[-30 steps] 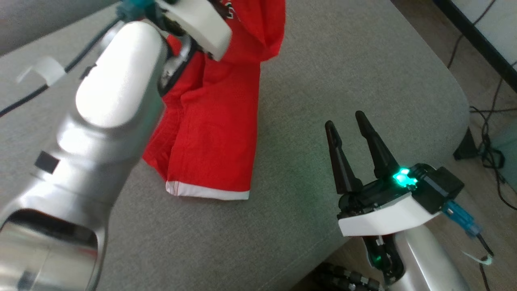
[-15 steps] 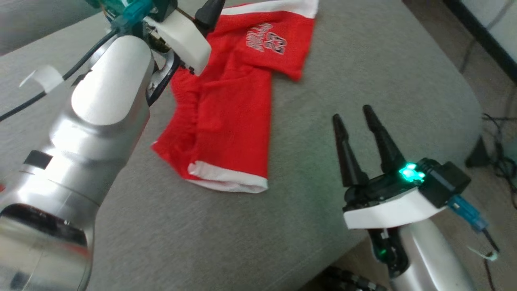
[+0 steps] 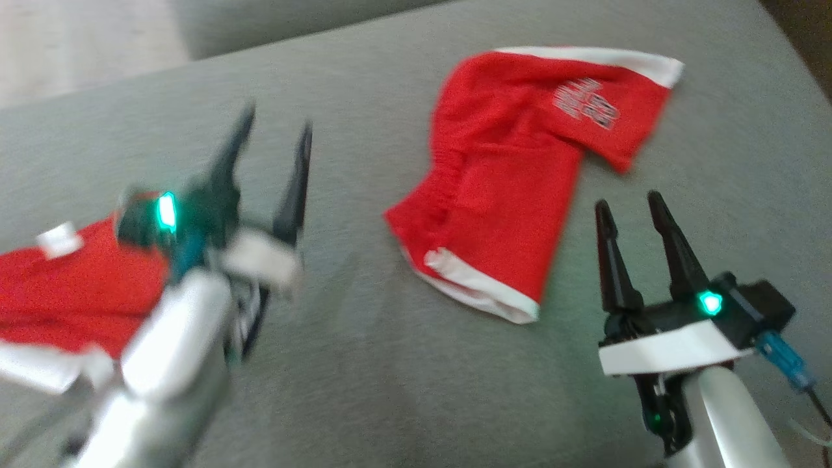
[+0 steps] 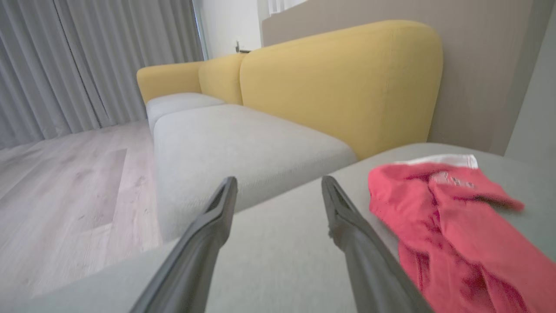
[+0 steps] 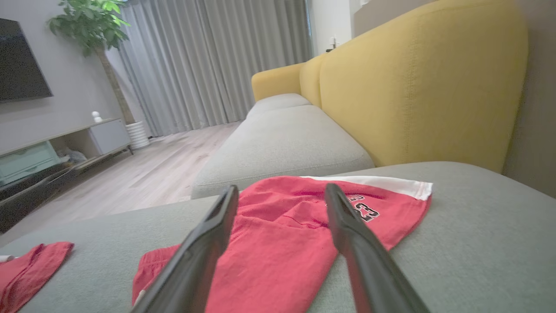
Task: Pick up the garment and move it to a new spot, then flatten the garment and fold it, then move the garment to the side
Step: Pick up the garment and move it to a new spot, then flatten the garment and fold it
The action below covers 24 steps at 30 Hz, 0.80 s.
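A red soft-knit garment (image 3: 513, 188) with white hem bands and printed lettering lies rumpled on the grey, finely woven cushion (image 3: 390, 377). It sits toward one o'clock in the head view, with one leg flopped across the top and the gathered waist ridged along its left edge. The left gripper (image 3: 276, 123), blurred, is at nine o'clock. Its two tapered dark fingers are spread and hold nothing, well apart from the garment. The right gripper (image 3: 628, 203), at four o'clock, is likewise parted and empty, its tips near the garment's right edge. A second red cloth (image 3: 65, 299) with a white edge lies at eight o'clock, partly behind the left arm.

The wrist views add the room. The right one shows a rounded mustard-yellow sofa back (image 5: 417, 87), pleated grey curtains (image 5: 208, 65), a pale plank floor (image 5: 165, 174) and a leafy potted plant (image 5: 91, 26). In the left wrist view the garment lies off at four o'clock, outside the fingers.
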{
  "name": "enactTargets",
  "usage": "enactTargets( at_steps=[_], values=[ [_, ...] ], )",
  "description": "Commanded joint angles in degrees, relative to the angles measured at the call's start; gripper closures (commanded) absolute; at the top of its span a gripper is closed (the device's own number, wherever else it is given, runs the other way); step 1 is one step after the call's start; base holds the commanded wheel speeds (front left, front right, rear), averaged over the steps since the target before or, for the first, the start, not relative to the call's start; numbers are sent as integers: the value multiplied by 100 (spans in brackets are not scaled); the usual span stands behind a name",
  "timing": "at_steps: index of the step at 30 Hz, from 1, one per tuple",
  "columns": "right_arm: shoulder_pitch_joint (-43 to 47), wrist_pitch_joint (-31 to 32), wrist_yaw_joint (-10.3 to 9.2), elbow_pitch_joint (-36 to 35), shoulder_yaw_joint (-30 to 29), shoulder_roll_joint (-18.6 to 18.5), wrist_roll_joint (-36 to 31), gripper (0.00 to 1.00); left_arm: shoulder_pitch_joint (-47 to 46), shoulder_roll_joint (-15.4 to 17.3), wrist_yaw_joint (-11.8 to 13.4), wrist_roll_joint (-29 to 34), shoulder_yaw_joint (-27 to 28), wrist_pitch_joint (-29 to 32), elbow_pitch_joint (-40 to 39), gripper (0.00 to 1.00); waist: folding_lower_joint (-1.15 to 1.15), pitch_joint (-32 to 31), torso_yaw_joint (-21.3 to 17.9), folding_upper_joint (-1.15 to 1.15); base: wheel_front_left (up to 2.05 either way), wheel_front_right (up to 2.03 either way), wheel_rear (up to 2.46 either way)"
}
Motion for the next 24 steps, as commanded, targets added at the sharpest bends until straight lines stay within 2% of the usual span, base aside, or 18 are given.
enactTargets(
  at_steps=[1,5,11,19,24],
  values=[
    [-8,-54,-4,-158,68,-19,-51,0,-63,169,81,-18,238,-68,-297,0,1,-313,547,0,0,0,0],
    [122,-54,-4,-101,-59,-19,-197,0,922,198,406,-64,250,-100,-753,0,1,-426,903,0,0,0,0],
    [222,-54,-4,0,-143,-19,-361,0,1985,55,834,-193,591,-118,-1345,0,1,-520,1146,0,0,0,0],
    [204,-54,-4,131,0,-19,-510,0,2209,-30,781,122,661,-120,-1644,0,1,-507,1286,0,0,0,0],
    [29,-54,-4,690,345,-19,-859,0,2152,-98,701,209,643,-121,-1575,0,1,-454,1333,0,0,0,0]
  ],
)
